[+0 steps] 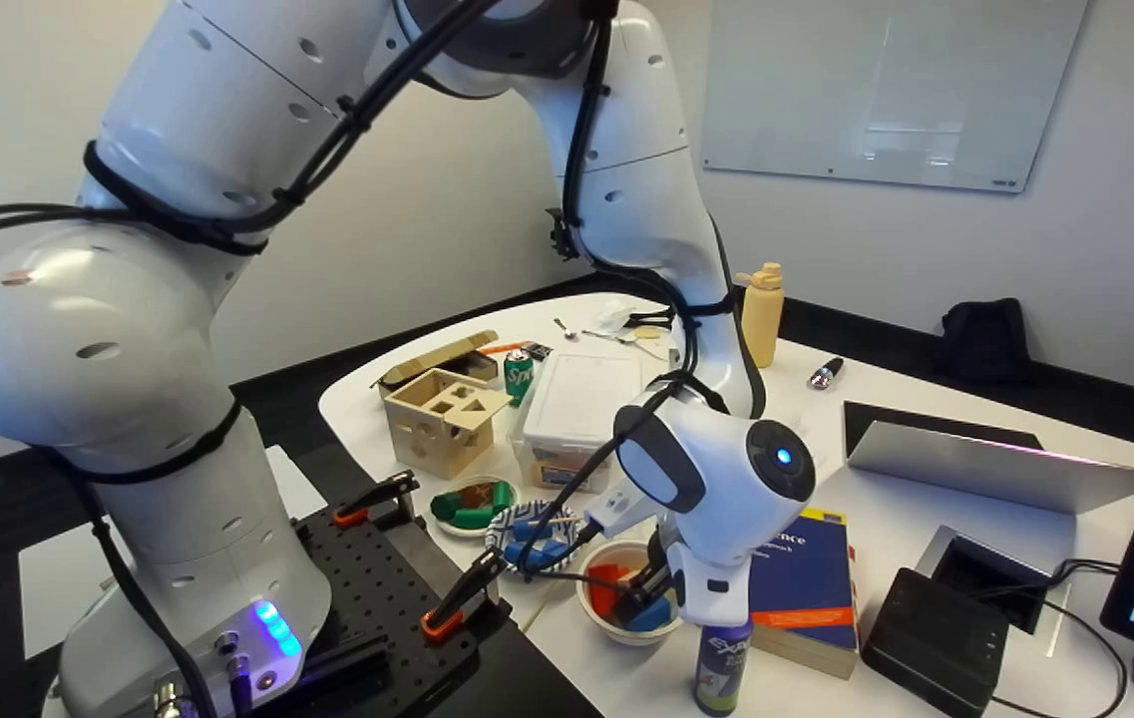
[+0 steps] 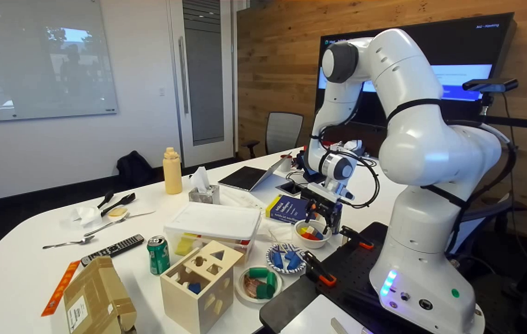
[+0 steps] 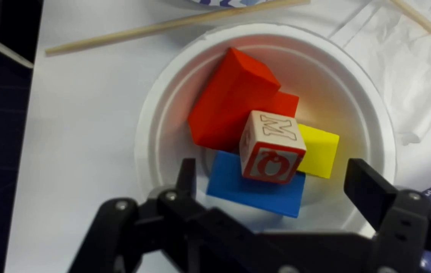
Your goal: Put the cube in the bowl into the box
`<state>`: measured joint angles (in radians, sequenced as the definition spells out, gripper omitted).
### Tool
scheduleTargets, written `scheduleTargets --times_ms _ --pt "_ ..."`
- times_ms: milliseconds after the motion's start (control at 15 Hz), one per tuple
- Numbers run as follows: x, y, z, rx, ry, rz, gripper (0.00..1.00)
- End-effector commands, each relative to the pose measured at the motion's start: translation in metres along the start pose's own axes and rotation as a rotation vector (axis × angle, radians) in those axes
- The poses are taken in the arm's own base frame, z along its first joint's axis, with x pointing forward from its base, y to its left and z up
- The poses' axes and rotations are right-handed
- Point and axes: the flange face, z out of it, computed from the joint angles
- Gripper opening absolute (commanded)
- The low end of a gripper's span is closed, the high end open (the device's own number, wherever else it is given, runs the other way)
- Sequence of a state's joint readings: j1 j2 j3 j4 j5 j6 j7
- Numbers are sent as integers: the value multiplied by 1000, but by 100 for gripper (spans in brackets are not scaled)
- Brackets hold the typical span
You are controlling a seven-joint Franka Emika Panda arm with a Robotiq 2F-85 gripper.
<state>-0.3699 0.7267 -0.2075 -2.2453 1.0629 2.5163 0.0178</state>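
While the hand [image 3: 275, 176] hangs over the bowl [image 3: 147, 144], its fingers [image 3: 369, 185] are wide apart and hold nothing. The cube [image 3: 272, 148] is in the bowl, near its middle. Seen from the wrist, it seems to rest on the blue block [image 3: 255, 193] at 6 o'clock, with the red block [image 3: 232, 106] at 11 and the yellow block [image 3: 319, 151] at 3.

That crowd could cause trouble. If the hand goes too deep, it may pinch another block, and the cube may pop out. The finger at 4 o'clock is close to the bowl's edge, so a small slip could tip the bowl. A bottle [image 1: 723, 668] stands near, and a turning hand may knock it down.

In an exterior view, the box [image 2: 193, 308] is at 8 o'clock from the bowl. A patterned plate [image 2: 271, 260] and a white plate [image 2: 244, 295] lie between, so a weak grip could drop the cube there. A lid [image 2: 207, 256] with holes seems to cover part of the box, so poor aim may bounce the cube off.
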Motion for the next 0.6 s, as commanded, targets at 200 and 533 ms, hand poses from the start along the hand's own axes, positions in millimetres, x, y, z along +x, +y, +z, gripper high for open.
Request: scheduleTargets --times_ms 200,533 --pt "-3 -3 8 24 1 8 58" --pt "-4 -2 4 32 6 12 20"
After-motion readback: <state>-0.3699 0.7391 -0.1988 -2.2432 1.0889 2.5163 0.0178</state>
